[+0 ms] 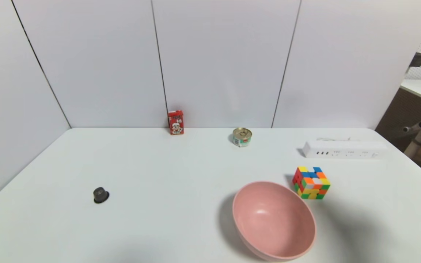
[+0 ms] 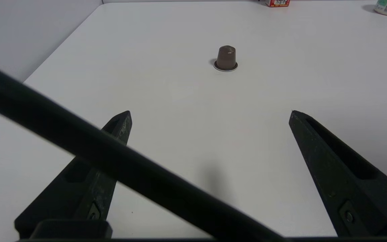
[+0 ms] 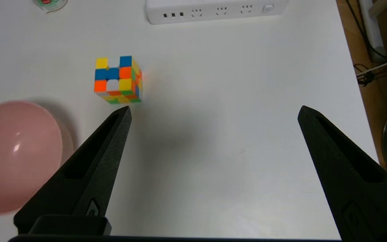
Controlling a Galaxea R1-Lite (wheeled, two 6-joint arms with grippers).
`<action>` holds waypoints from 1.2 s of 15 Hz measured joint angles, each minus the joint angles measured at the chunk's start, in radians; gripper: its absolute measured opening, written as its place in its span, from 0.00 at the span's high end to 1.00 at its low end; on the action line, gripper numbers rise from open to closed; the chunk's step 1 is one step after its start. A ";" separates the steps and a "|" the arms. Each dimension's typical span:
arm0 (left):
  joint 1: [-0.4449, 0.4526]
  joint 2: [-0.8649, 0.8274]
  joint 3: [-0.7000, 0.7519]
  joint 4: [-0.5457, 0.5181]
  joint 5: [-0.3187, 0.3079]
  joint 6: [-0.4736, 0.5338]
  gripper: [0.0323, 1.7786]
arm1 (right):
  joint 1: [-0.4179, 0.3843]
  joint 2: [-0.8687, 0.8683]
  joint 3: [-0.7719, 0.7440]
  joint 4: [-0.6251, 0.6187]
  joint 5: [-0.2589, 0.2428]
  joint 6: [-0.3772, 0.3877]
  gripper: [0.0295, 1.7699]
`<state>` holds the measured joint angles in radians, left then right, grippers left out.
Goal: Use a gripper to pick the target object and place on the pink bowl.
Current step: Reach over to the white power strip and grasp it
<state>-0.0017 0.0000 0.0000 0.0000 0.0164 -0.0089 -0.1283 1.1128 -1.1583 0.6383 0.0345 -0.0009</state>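
Note:
The target object, a long white power strip (image 1: 344,149) (image 3: 215,10), lies flat at the far right of the table with its sockets showing. The pink bowl (image 1: 274,221) (image 3: 15,156) stands near the front, right of centre. My right gripper (image 3: 213,111) hangs open over bare table, short of the strip and beside the bowl, with nothing between its fingers. My left gripper (image 2: 210,112) is open over the left side of the table, holding nothing. Neither gripper shows in the head view.
A multicoloured puzzle cube (image 1: 311,182) (image 3: 118,80) sits between bowl and strip. A small brown capsule (image 1: 101,195) (image 2: 226,58) stands on the left. A red carton (image 1: 175,122) and a tin can (image 1: 242,137) are at the back wall. The table's right edge (image 3: 354,87) is close.

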 joint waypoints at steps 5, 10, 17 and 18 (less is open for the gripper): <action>0.000 0.000 0.000 0.000 0.000 0.000 0.05 | -0.036 0.291 -0.192 0.002 0.045 -0.116 0.03; 0.000 0.000 0.000 0.000 0.000 0.000 0.05 | -0.144 0.581 -0.426 0.004 0.391 -0.486 0.03; 0.000 0.000 0.000 0.000 0.000 0.000 0.05 | -0.176 0.925 -0.763 0.098 0.764 -0.905 0.03; 0.000 0.000 0.000 0.000 0.000 0.000 0.05 | -0.177 0.962 -0.776 0.112 0.767 -0.981 0.03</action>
<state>-0.0017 0.0000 0.0000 0.0000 0.0162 -0.0089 -0.3057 2.0749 -1.9343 0.7500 0.8015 -0.9819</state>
